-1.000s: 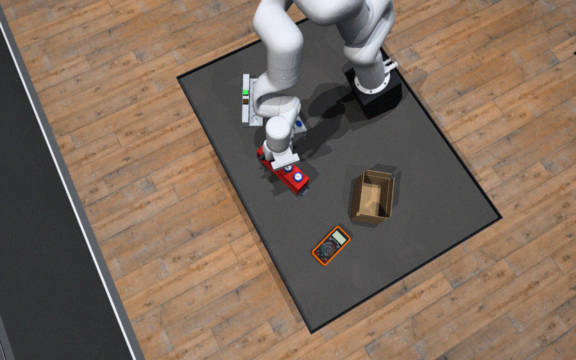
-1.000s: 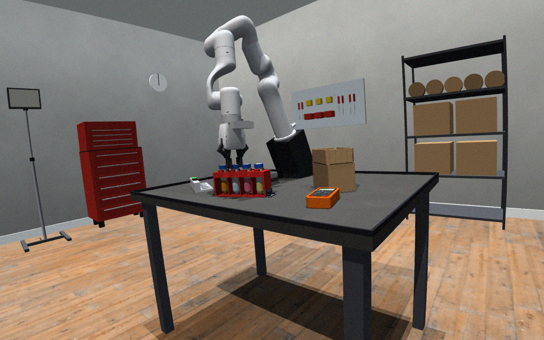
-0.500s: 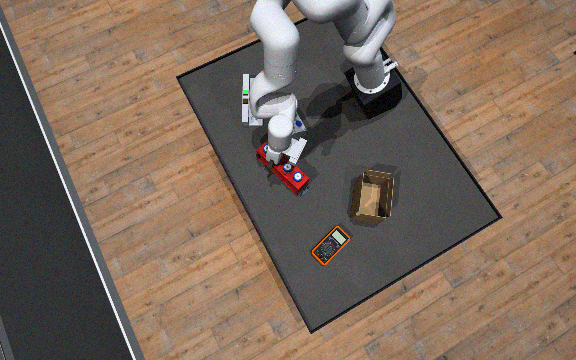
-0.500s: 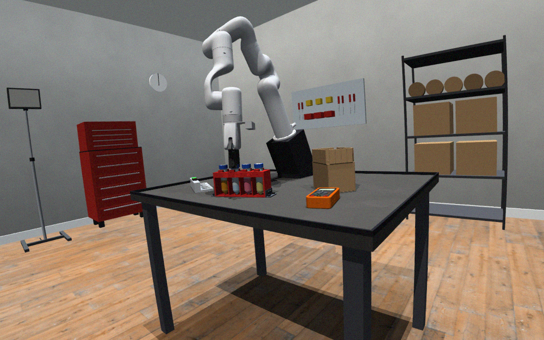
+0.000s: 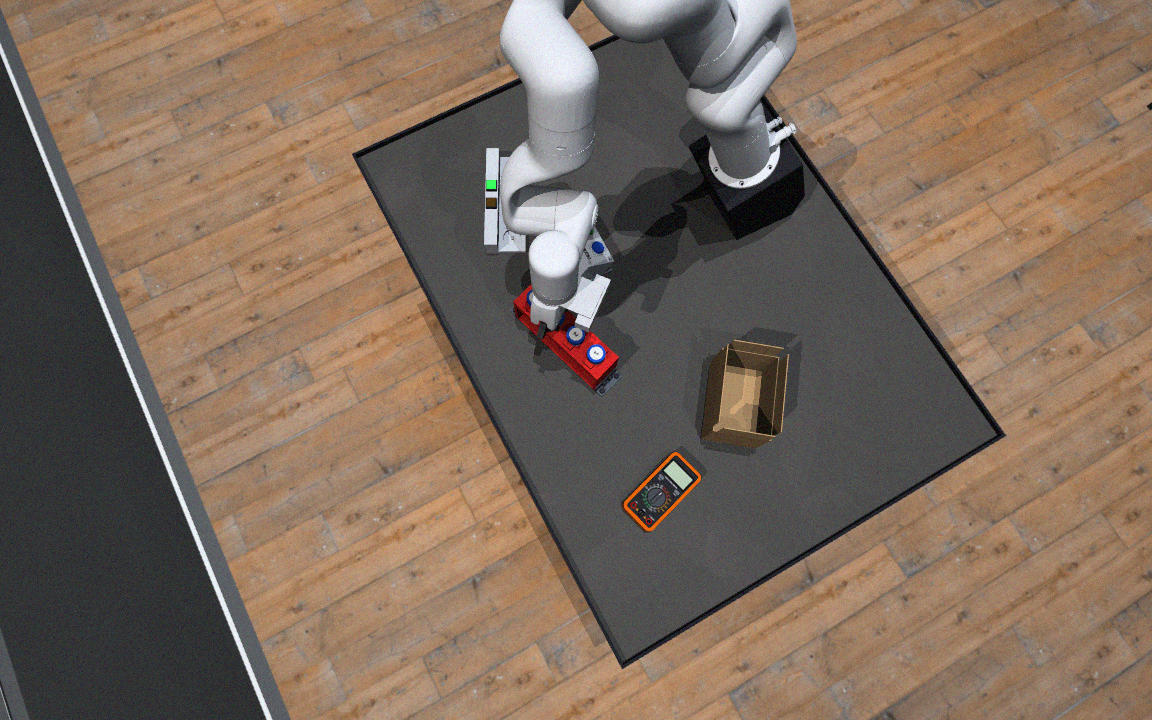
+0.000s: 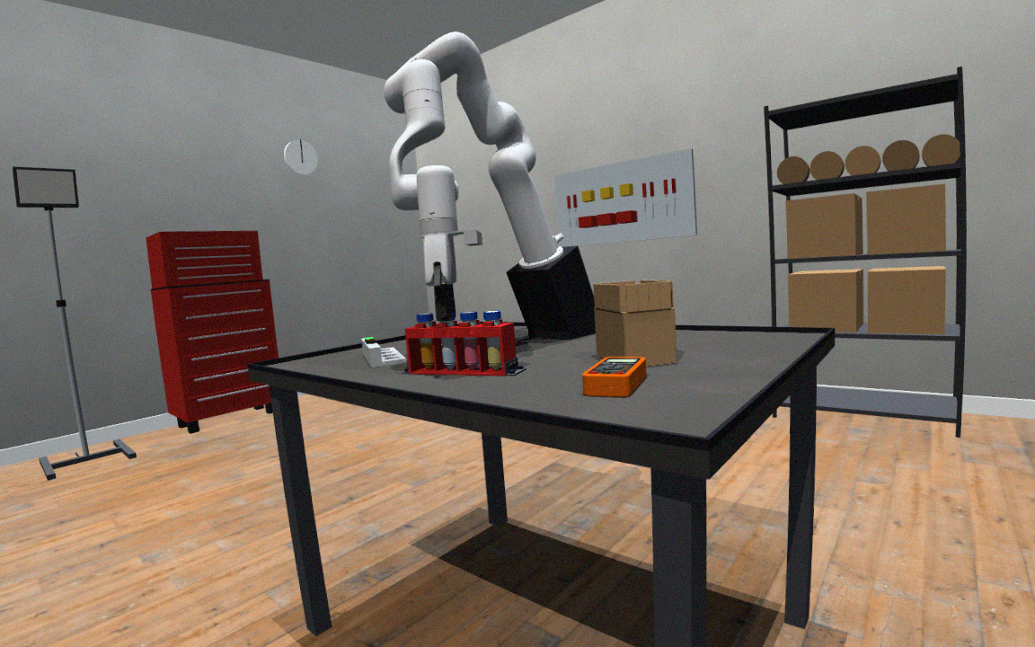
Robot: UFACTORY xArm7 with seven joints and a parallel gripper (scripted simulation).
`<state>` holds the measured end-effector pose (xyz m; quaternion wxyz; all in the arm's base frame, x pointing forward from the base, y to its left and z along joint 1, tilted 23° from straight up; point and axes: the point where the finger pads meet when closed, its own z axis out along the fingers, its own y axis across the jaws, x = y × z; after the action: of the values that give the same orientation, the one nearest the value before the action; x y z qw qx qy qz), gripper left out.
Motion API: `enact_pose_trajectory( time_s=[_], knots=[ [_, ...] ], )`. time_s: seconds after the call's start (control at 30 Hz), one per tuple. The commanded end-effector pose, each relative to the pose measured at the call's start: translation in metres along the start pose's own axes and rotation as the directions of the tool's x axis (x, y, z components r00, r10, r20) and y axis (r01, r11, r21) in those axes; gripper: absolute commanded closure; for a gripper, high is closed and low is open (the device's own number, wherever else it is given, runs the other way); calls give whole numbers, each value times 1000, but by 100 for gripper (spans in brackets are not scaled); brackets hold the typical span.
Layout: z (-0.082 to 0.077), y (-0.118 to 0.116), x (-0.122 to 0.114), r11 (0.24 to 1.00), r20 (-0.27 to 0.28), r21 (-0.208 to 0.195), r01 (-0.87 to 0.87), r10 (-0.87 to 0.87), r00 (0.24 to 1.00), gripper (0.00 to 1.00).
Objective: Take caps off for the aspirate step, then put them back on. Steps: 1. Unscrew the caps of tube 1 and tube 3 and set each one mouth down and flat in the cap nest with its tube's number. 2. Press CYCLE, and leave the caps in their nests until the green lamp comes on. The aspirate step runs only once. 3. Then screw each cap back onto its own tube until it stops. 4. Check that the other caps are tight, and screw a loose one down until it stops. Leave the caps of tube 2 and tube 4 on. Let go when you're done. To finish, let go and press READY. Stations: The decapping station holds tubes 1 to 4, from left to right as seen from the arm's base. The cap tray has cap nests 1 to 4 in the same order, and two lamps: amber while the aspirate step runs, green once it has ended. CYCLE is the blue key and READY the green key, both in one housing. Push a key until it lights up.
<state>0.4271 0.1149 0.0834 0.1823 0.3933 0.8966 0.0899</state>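
Currently the pincer [image 6: 444,308] is gripping the second cap from the left in the exterior view, hidden by its fingers, atop the red decapping station [image 6: 461,329] that is sitting on the desk [image 6: 666,402].

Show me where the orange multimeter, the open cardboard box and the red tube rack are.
orange multimeter [image 5: 661,491]: top view, on its dial face.
open cardboard box [image 5: 719,394]: top view, on its left wall.
red tube rack [image 6: 460,328]: exterior view, on its front top bar.
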Motion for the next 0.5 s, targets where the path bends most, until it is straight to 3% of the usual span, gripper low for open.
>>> enact_pose_trajectory(
  time_s=[0.0,0.17,0.37,0.47],
  knots=[
    [-1,1,0,1000,0,-1,1,-1,1000,100],
    [-1,1,0,980,0,-1,-197,197,980,100],
    [0,1,0,878,-1,-1,-478,478,878,100],
    [0,1,0,853,-1,-1,-522,522,853,100]
  ],
)
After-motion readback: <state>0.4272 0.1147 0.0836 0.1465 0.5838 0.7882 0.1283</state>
